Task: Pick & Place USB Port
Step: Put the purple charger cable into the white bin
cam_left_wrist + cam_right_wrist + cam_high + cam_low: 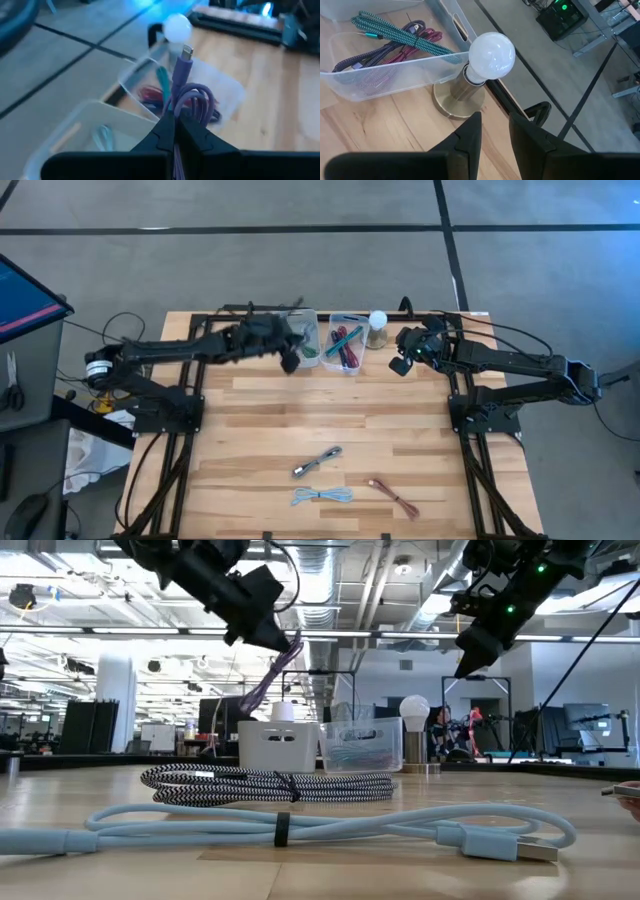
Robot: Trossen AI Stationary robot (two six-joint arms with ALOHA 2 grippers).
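So the left gripper (175, 131) has its jaws pinched tight on a coiled purple USB cable (186, 90), silver plug end sticking up past the tips, and in the high view that puts it in the upper middle of the frame, right over the white plastic bin (309, 332) at the back edge of the light wooden table (330, 430). Next to that bin sits a clear plastic bin (385, 75) with teal, red and purple braided cables in it. The right gripper (494, 131) hangs up in the air at the upper right, jaws a little apart with nothing between them, just beside the round white bulb on a brass base (487, 62). Down in the lower middle of the high view three more cables lie loose on the table: a black-and-white braided one (317, 461), a pale blue one (322, 496) and a reddish-brown one (393, 497).
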